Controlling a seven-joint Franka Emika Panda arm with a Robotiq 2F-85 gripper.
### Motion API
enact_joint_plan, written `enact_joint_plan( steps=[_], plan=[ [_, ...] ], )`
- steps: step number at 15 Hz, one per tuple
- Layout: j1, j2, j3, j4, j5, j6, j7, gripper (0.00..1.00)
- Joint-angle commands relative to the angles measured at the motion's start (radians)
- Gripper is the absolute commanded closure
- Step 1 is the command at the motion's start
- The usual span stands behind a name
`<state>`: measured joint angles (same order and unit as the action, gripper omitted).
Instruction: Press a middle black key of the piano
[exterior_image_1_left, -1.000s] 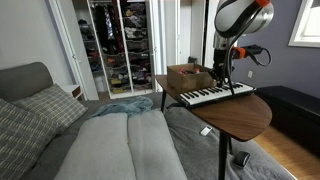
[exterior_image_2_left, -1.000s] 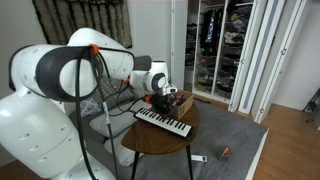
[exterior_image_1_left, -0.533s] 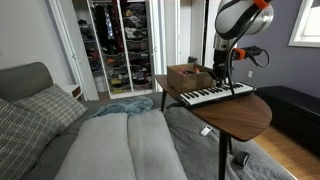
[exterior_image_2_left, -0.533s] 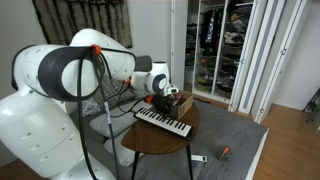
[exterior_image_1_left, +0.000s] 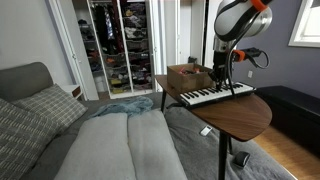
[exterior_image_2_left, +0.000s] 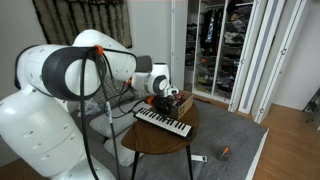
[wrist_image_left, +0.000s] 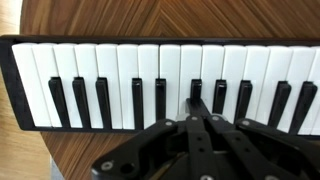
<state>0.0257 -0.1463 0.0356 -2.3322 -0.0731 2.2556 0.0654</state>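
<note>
The piano (exterior_image_1_left: 213, 94) is a slim keyboard with white keys and short black keys, lying on a round wooden table (exterior_image_1_left: 245, 115). It also shows in an exterior view (exterior_image_2_left: 163, 122) and fills the wrist view (wrist_image_left: 100, 75). My gripper (wrist_image_left: 198, 105) is shut, fingers pressed together, with the tips over a black key (wrist_image_left: 196, 92) near the middle of the row. I cannot tell whether the tips touch the key. In both exterior views the gripper (exterior_image_1_left: 219, 77) (exterior_image_2_left: 160, 103) hangs just above the keyboard's middle.
A brown cardboard box (exterior_image_1_left: 189, 76) stands on the table behind the piano, close to the gripper. A bed with grey pillows (exterior_image_1_left: 40, 115) lies beside the table. An open closet (exterior_image_1_left: 118, 45) is at the back. Small objects lie on the floor (exterior_image_2_left: 225, 152).
</note>
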Motion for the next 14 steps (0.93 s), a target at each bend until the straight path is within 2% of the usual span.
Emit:
enact_joint_plan(
  steps=[1, 14],
  plan=[
    [0.000, -0.001, -0.004, -0.015, 0.011, 0.025, -0.026, 1.00],
    [-0.002, -0.013, -0.006, -0.026, 0.014, 0.025, -0.025, 1.00]
  ],
)
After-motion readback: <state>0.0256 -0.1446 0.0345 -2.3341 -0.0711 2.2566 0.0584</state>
